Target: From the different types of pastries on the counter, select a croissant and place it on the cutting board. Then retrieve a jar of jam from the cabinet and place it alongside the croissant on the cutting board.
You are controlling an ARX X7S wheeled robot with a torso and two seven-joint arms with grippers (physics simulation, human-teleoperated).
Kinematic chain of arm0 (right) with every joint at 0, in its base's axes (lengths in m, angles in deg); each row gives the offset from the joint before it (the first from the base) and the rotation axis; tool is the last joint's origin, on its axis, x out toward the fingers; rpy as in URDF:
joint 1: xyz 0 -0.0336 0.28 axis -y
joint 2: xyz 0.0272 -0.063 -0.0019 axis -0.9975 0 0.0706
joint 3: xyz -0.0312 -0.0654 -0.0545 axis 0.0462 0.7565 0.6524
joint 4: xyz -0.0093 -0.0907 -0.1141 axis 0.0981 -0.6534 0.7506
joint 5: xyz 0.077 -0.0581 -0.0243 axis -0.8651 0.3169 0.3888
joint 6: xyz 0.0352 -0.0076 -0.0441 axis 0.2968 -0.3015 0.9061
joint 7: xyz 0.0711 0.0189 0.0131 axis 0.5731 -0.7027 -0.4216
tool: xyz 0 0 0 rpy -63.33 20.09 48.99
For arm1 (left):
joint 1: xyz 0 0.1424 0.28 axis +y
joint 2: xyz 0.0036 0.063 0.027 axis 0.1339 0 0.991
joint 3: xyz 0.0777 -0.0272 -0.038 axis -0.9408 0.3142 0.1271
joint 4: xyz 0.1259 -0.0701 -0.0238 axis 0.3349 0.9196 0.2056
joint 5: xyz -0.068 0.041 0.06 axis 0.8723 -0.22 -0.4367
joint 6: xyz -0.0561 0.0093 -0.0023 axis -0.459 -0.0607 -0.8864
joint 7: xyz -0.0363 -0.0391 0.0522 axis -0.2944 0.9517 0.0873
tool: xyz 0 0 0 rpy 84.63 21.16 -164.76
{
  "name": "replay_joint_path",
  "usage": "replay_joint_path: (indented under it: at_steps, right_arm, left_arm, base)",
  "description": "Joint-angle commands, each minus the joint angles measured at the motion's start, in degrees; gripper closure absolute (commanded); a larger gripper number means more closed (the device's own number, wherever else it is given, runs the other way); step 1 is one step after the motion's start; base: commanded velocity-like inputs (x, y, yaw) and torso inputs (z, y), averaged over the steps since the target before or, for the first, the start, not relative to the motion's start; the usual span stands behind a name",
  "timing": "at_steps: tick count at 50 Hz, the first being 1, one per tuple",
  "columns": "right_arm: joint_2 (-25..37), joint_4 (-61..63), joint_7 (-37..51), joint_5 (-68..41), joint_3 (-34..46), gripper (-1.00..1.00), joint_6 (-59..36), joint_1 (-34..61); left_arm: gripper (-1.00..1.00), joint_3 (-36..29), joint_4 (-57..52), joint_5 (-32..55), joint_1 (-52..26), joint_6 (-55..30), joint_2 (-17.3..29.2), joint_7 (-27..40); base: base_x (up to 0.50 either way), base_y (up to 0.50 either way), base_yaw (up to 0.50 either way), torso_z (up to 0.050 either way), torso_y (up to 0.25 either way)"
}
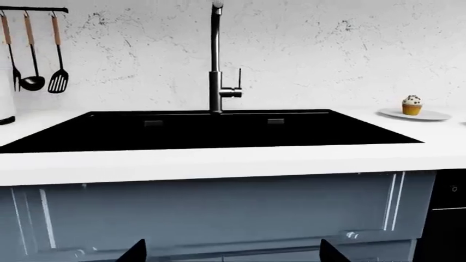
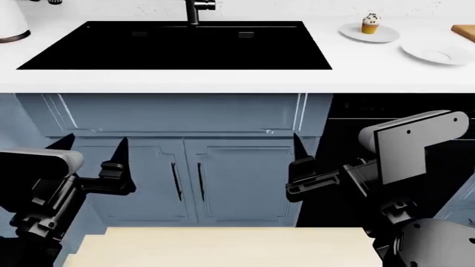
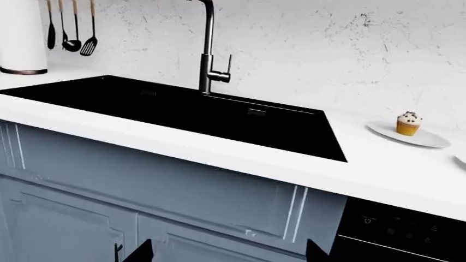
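Observation:
The white counter (image 2: pixel 356 72) with its inset black sink (image 2: pixel 174 47) lies ahead. A yellow cupcake (image 2: pixel 371 23) with white frosting stands on a round white plate; it also shows in the left wrist view (image 1: pixel 411 105) and the right wrist view (image 3: pixel 408 124). A corner of the wooden cutting board (image 2: pixel 465 30) shows at the far right edge. The croissant and the jar of jam are out of view. My left gripper (image 2: pixel 93 150) (image 1: pixel 233 254) and right gripper (image 2: pixel 301 167) (image 3: pixel 229 252) are both open and empty, held low in front of the blue cabinet doors (image 2: pixel 186 178).
An empty white plate (image 2: pixel 436 54) sits right of the cupcake's plate. A tall faucet (image 1: pixel 216 60) stands behind the sink. Utensils (image 1: pixel 33 54) hang on the wall at left. A black appliance front (image 2: pixel 356 111) is right of the cabinet. A pale wooden surface (image 2: pixel 222 247) lies below me.

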Motion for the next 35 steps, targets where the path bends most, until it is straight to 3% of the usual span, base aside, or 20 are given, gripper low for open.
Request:
replay_joint_path:
  at_steps: [1,4,17,28,35]
  right_arm:
    - [-0.3,-0.2,-0.6,0.7,0.1,-1.0,0.6,-0.3]
    - [-0.3,-0.3,-0.8,1.2,-0.1,-1.0,1.2,-0.7]
    - [-1.5,-1.8,3.0,4.5,-1.1,-1.0,3.4,-3.3]
    - [-2.6,-2.3,2.2,9.7,-3.2,-1.0,8.8,-6.1]
    - [-2.2,-2.9,3.6,7.8,-2.0,-1.0,4.8,-2.5]
  left_arm:
    - [-1.0,-0.5,-0.1,-0.3,0.4,1.0,0.1,0.1]
    - [-1.0,-0.9,-0.2,-1.2,1.1,2.9,0.0,0.1]
    - [-1.0,-3.1,0.6,-5.6,3.3,10.8,-0.8,0.5]
    - [-1.0,-3.4,-0.8,-6.0,4.1,10.5,-1.2,1.9]
    - [-1.0,-4.1,-0.8,-6.5,3.9,11.2,-1.2,2.2]
  base:
    - [0.0,0.5,0.0,0.0,0.0]
    - [0.0,0.5,0.0,0.0,0.0]
    - [0.0,0.0,0.0,0.0,0.0]
    - [0.0,0.0,0.0,0.0,0.0]
    - [0.0,0.0,0.0,0.026,0.0]
